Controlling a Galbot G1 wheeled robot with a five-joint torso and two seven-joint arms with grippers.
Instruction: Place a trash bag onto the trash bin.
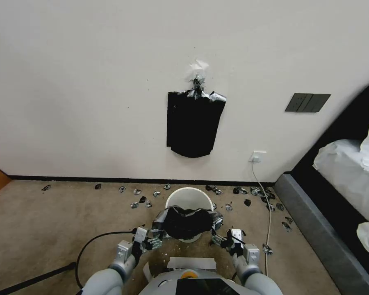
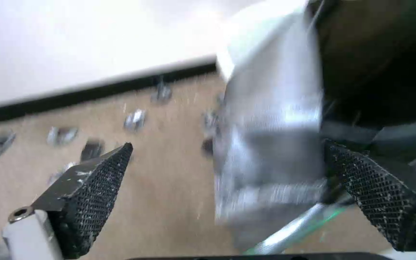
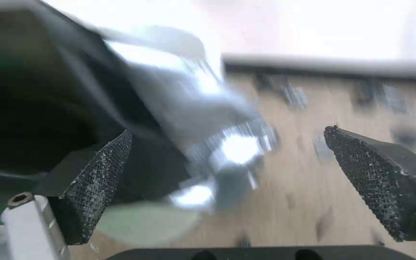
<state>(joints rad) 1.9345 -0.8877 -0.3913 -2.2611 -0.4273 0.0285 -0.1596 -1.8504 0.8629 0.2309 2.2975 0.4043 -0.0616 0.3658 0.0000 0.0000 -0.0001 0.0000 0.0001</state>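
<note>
The cream-white trash bin (image 1: pixel 189 197) stands on the carpet close to the wall. The crinkled black trash bag (image 1: pixel 187 222) lies bunched over the bin's near rim, and the far part of the rim is bare. My left gripper (image 1: pixel 153 241) sits at the bag's left end and my right gripper (image 1: pixel 217 239) at its right end. In the left wrist view the left gripper (image 2: pixel 228 144) is open, with a blurred silvery part of the bag (image 2: pixel 271 144) between its fingers. The right wrist view shows the right gripper (image 3: pixel 229 130) open beside the bag (image 3: pixel 34 108).
A flat black sheaf of bags (image 1: pixel 194 123) hangs taped to the wall above the bin. Small black and silver scraps (image 1: pixel 141 200) litter the carpet along the baseboard. A white cable (image 1: pixel 269 217) runs from a wall socket. A bed (image 1: pixel 344 192) stands at the right.
</note>
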